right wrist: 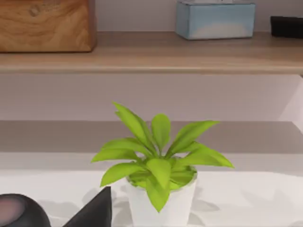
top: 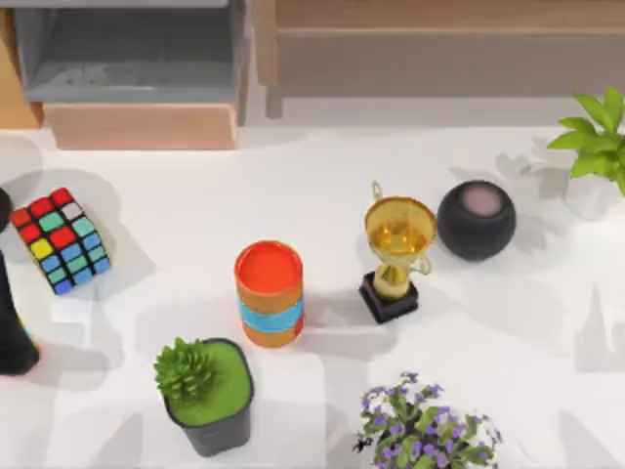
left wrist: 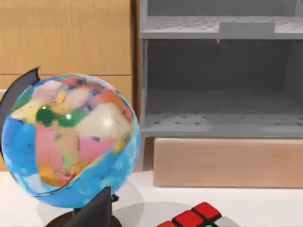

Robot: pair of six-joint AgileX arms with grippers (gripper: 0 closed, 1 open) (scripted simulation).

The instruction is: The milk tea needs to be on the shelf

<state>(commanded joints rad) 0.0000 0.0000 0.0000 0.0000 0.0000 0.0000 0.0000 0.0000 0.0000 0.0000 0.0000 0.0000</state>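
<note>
- Milk tea (top: 269, 293), top view: the cup stands upright near the middle of the table (top: 322, 186), red top facing up, light-blue band around its lower half. It is untouched, so the step in hand appears to be the approach.
- Top view, neighbours: a gold trophy (top: 395, 256) stands to the cup's right, near but apart; a succulent in a dark pot (top: 205, 391) sits just in front of it. A sideways grasp at mid-height, coming from the clear left side, should avoid both.
- Top view, target: the grey shelf unit (top: 132, 49) sits at the far left on a wooden base. The cup must be lifted high enough to clear that base before it goes in.
- Top view, count: one milk tea, one trophy, one puzzle cube (top: 61, 240), one dark round speaker (top: 476, 220), three plants (succulent, purple flowers (top: 420, 425), leafy green plant (top: 596, 137)).
- Top view, arm: a dark part of the left arm (top: 12, 332) rests at the left edge.
- Left wrist view: one globe (left wrist: 68, 139) stands close ahead; beyond it the shelf shows two open bays. The left gripper's finger state cannot be told.
- Right wrist view: one leafy plant in a white pot stands ahead, with the speaker's edge beside it. The right gripper's finger state cannot be told; this arm looks parked at the table's right.
</note>
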